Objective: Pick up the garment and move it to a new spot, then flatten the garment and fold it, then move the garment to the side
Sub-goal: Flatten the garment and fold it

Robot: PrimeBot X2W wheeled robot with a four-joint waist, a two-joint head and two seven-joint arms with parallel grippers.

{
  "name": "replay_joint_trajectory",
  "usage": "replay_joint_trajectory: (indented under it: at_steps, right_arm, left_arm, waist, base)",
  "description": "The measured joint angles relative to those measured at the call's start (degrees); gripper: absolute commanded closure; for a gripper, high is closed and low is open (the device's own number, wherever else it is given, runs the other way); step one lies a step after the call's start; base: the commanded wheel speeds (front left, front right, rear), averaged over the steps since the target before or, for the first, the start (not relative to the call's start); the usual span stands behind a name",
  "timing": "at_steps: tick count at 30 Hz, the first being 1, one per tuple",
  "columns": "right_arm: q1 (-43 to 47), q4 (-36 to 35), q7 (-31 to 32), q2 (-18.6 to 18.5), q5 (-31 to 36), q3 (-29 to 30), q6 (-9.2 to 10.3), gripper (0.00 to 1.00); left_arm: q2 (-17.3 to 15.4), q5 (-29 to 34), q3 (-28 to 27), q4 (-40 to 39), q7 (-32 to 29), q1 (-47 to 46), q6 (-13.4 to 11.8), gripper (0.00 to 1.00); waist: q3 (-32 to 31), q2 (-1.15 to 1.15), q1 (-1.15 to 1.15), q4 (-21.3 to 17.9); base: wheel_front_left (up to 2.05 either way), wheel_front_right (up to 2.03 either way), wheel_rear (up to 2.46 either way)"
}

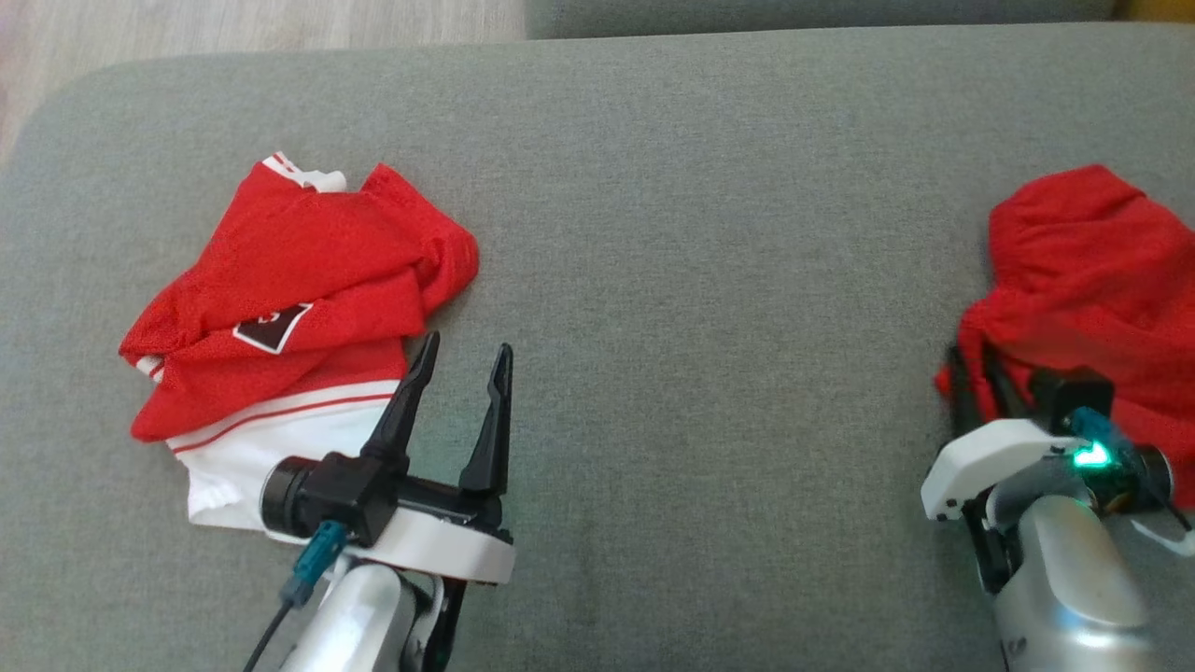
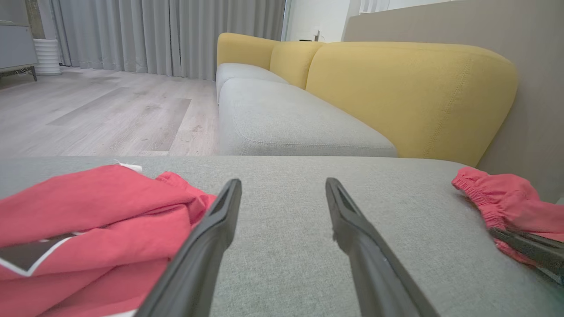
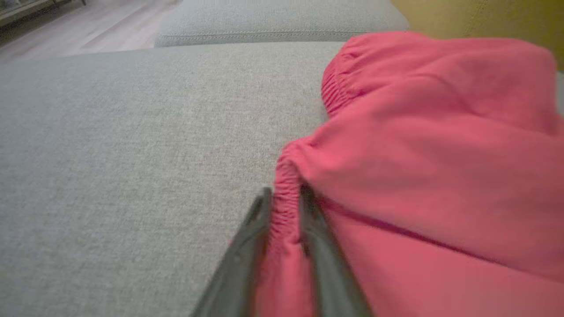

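The crumpled red garment, cut off at right, has its gathered elastic hem between the right gripper's closing fingers; the left gripper gapes empty above woven grey cushion.

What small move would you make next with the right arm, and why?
Probably close the right gripper fully before any lift: its fingers straddle the gathered edge of the red garment on the grey cushion, but a firm pinch isn't evident yet.

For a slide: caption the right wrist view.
Right gripper closes on gathered edge of red garment on grey cushion.
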State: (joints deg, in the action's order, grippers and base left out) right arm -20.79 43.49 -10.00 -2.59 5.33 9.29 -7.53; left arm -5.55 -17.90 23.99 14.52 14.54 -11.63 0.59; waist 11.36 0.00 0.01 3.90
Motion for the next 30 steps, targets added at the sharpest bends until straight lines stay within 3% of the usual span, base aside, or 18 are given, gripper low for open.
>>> replay_joint_trajectory:
  at_steps: [4, 10, 14, 29, 30]
  right_arm:
    - [-1.21, 1.51, -1.57, -0.18, -2.86, -1.91, 0.00, 1.00]
    - [-2.97, 0.05, -3.43, -0.19, -8.26, -9.48, 0.00, 1.00]
    - [-5.59, -0.30, -3.71, -0.37, -10.00, -15.97, 0.00, 1.00]
    - [-10.38, -1.96, -0.04, -1.55, -27.57, -45.31, 0.00, 1.00]
    - [-10.38, -1.92, -0.05, -1.54, -28.05, -46.67, 0.00, 0.60]
  left_arm:
    - [0.53, 0.19, 0.02, 0.19, 0.00, -0.10, 0.05, 0.00]
    - [0.54, 0.25, 0.01, 0.68, 0.00, -0.09, 0.52, 0.00]
    - [0.57, 0.26, 0.26, 1.35, 0.00, -0.10, 0.99, 0.00]
    - [0.78, 0.15, 0.21, 1.71, 0.00, 0.41, 0.92, 0.00]
    - [0.79, 0.15, 0.21, 1.71, 0.00, 0.42, 0.91, 0.00]
  waist:
    - [-0.30, 0.00, 0.00, -0.35]
    - [-1.11, 0.00, 0.00, -0.88]
    - [-1.51, 0.00, -0.01, -0.35]
    - [-3.16, 0.00, -0.01, 5.27]
    - [-3.26, 0.00, -0.01, 5.37]
  base:
    - [0.00, 0.00, 0.00]
    - [0.00, 0.00, 0.00]
    - [0.00, 0.00, 0.00]
    - [0.00, 0.00, 0.00]
    - [0.00, 0.00, 0.00]
